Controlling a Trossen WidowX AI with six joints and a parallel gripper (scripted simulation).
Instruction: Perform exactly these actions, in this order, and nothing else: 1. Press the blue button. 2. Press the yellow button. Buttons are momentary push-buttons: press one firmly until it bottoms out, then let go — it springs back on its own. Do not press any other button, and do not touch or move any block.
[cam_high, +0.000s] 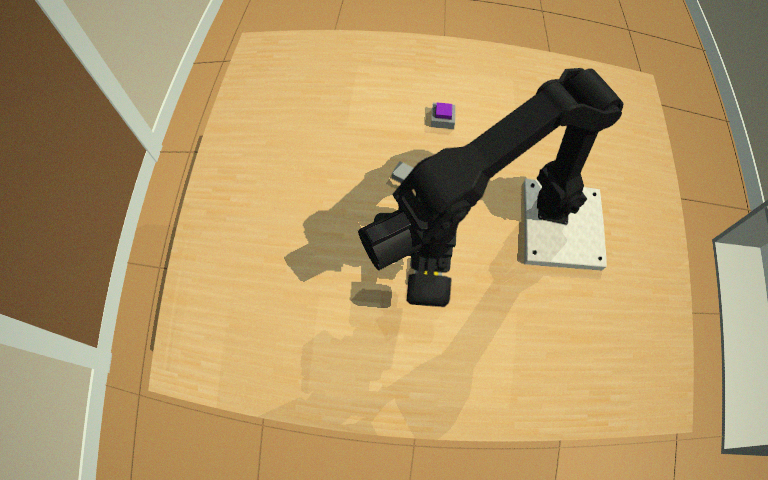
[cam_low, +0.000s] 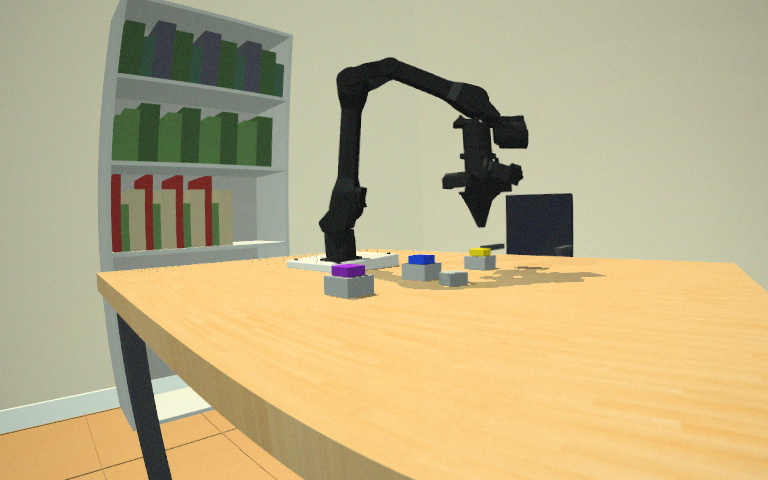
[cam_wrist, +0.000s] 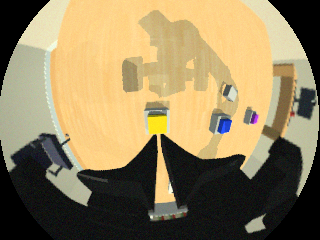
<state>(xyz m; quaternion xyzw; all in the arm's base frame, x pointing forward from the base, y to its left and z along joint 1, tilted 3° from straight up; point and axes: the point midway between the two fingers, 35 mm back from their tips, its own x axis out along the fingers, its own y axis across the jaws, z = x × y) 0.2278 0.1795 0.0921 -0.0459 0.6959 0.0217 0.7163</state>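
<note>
While your black six-joint arm (cam_low: 362, 147) arches over the light wooden table (cam_low: 509, 362), its gripper (cam_low: 479, 217) hangs point-down, well above the yellow square button on its grey base (cam_low: 479, 252), fingers pressed together on nothing. You see the blue square button (cam_low: 421, 259) left of the yellow one, and a small plain grey block (cam_low: 453, 277) nearer.

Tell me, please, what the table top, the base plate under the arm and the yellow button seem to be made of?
Table top: likely light wood, matte, with fine grain streaks. Base plate: perhaps pale painted metal or stone, faintly speckled, with dark bolt dots at its corners. Yellow button: probably plastic, a flat uniform colour without gloss, on a plain grey housing; the look leaves it open.
</note>
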